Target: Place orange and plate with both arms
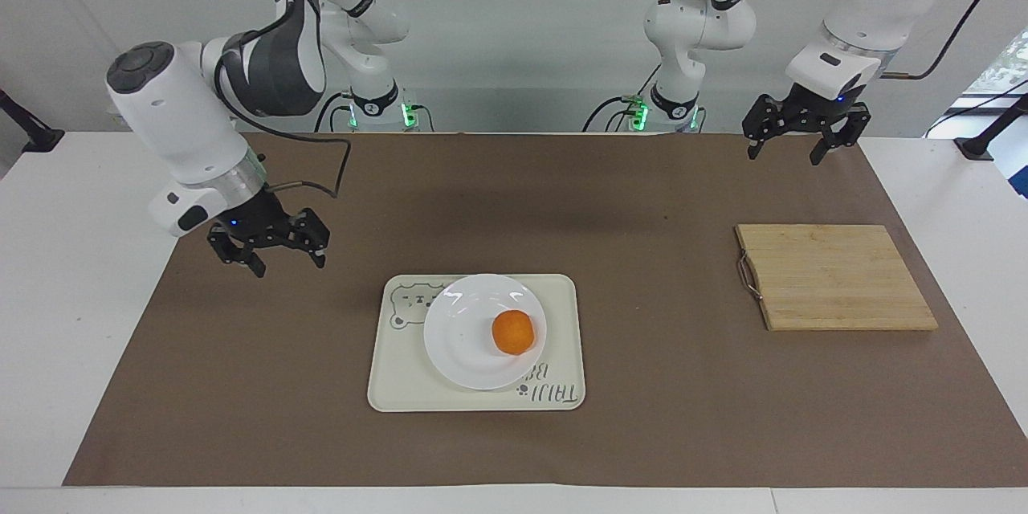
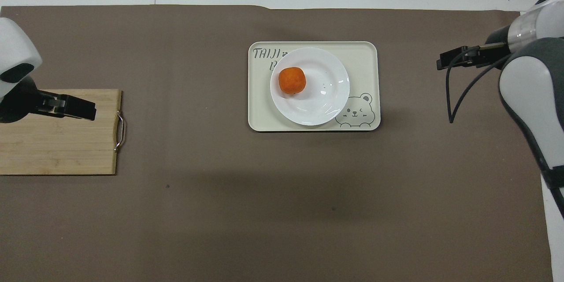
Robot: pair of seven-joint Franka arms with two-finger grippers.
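Facing view, bright orange [image 1: 512,332], glossy plate [image 1: 466,337]

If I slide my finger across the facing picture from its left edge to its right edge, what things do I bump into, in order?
right gripper → cream bear tray → white plate → orange → wooden cutting board

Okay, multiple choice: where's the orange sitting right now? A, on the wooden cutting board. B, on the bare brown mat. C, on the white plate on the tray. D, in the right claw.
C: the orange rests on the white plate, which sits on the tray.
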